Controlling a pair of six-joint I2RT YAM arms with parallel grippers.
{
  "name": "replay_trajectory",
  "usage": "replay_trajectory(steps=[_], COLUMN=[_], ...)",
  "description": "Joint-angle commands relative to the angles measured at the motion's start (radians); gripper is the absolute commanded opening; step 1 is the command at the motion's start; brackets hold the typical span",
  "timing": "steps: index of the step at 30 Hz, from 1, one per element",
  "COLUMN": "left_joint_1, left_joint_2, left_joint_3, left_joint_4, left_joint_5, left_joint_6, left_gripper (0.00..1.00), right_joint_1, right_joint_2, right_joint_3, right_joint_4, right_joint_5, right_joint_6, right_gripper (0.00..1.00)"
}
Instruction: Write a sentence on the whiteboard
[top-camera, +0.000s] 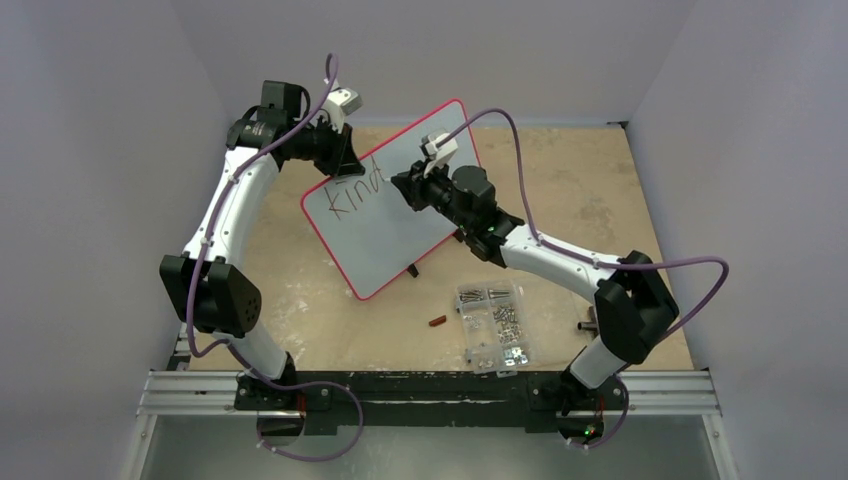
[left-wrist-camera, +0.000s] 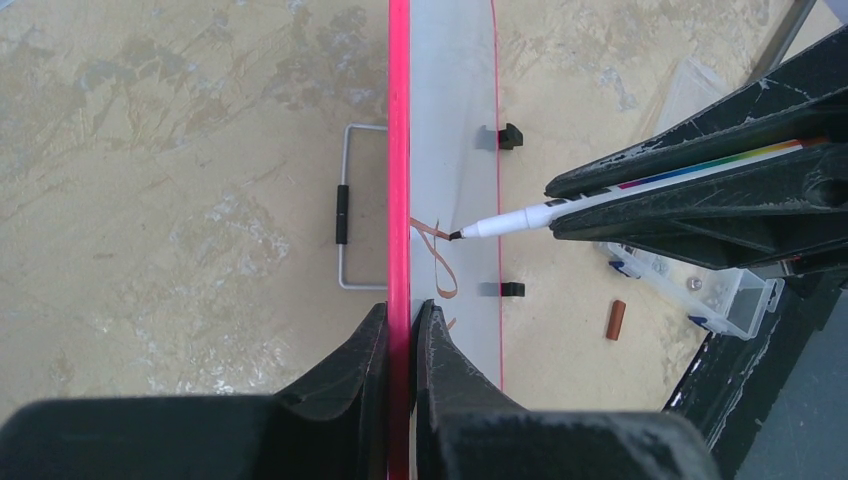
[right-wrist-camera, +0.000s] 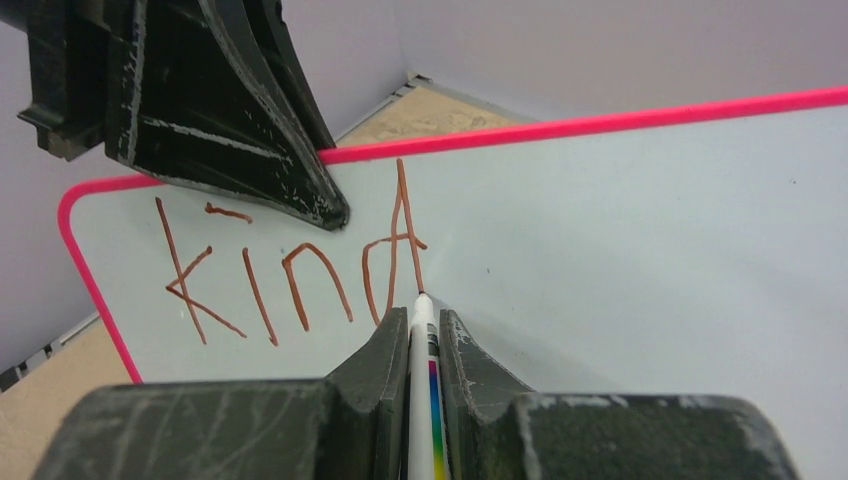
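The left gripper (left-wrist-camera: 402, 312) is clamped on the red-pink rim of the large flat white whiteboard (top-camera: 400, 235), holding it tilted over the bench's far left so its face meets the right gripper (right-wrist-camera: 420, 322). That gripper pinches a white rainbow-striped marker (left-wrist-camera: 515, 220), tip touching the d of brown handwritten "kind" (right-wrist-camera: 300, 295). The barrel hides between the fingers; the board's lower edge is hard to make out

a lab cell (bare grey walls (top-camera: 100, 120)); arms (top-camera: 235, 205) on aluminium rail (top-camera: 680, 392)
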Motion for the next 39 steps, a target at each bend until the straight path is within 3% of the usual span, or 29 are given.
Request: replay_trajectory(steps=[1,20,39], left_joint_1=[-0.024,-0.028,-0.028], left_joint_2=[-0.025,-0.041,-0.043], left_joint_3=[-0.01,-0.023,-0.023], left_joint_4=[-0.071,-0.067,-0.06], left_joint_5=[-0.048,-0.064,-0.088], left_joint_6=[0.101,0.1,0.097], left_gripper=[0.0,0.0,0.0], right_joint_1=[-0.006,-0.034,-0.107], right_joint_2=[-0.035,-0.182,-0.21], right_joint_3=[-0.034,0.021,-0.047], right_joint_4=[-0.032,-0.122,-0.043], right_joint_5=[0.024,0.129,0.105], right_joint_6=[0.004,-0.118,-0.051], right_gripper=[0.0,0.0,0.0])
